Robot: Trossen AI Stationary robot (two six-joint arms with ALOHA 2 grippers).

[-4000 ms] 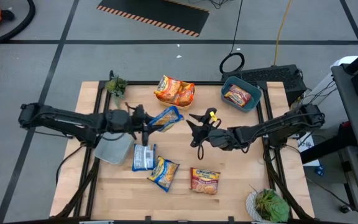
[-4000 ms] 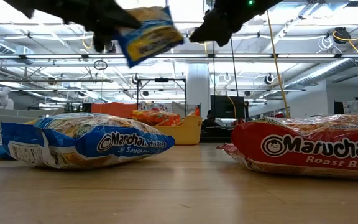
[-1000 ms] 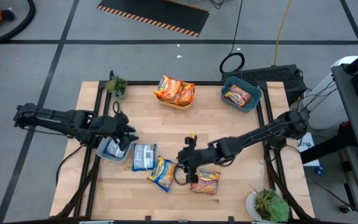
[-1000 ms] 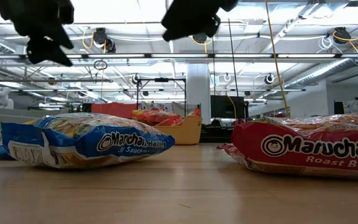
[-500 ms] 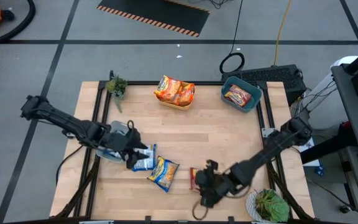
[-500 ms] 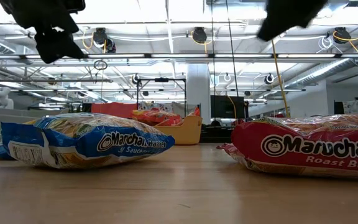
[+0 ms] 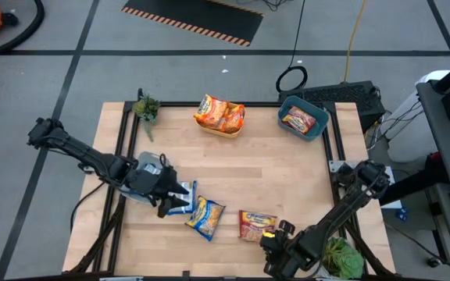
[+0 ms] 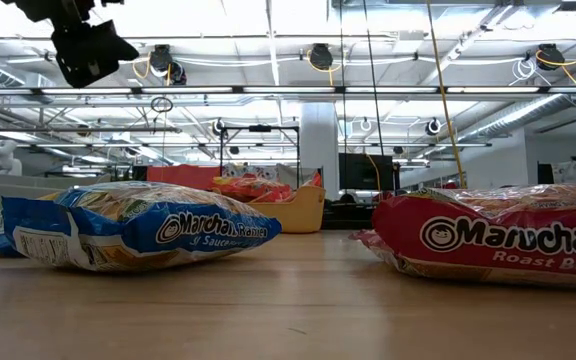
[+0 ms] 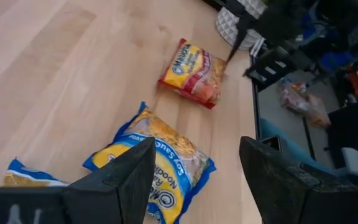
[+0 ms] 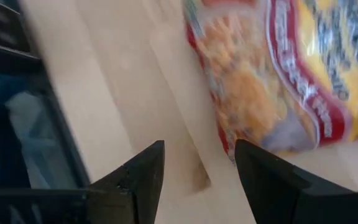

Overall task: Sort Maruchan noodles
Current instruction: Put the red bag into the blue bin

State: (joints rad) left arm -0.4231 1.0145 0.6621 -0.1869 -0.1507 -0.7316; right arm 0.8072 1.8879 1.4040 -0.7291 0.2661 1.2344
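Three Maruchan packets lie flat on the wooden table: a silver-blue one [image 7: 184,204], a blue-and-yellow one [image 7: 205,217] [image 9: 160,165] [image 8: 138,225] and a red-and-yellow one [image 7: 258,225] [image 10: 278,68] [image 8: 498,235]. Another packet lies in the grey bin [image 7: 135,190]. Orange packets fill the yellow bin [image 7: 219,115], and a red packet sits in the teal bin [image 7: 303,119]. My left gripper [image 7: 174,193] [image 9: 196,146] hovers open over the silver-blue packet, beside the grey bin. My right gripper [image 7: 276,248] [image 10: 199,149] is open at the table's near edge, just to the near right of the red packet.
A small plant [image 7: 146,108] stands at the far left corner and another plant [image 7: 341,257] at the near right corner. Bare wood [image 7: 272,176] spreads across the table's middle. Cables and a keyboard lie beyond the far right edge.
My right arm has swung from the table's middle down to the near edge, passing the red packet and ending at its near right side. My left gripper has moved from above the grey bin toward the right and near side, over the silver-blue packet. The packets on the table have stayed put.
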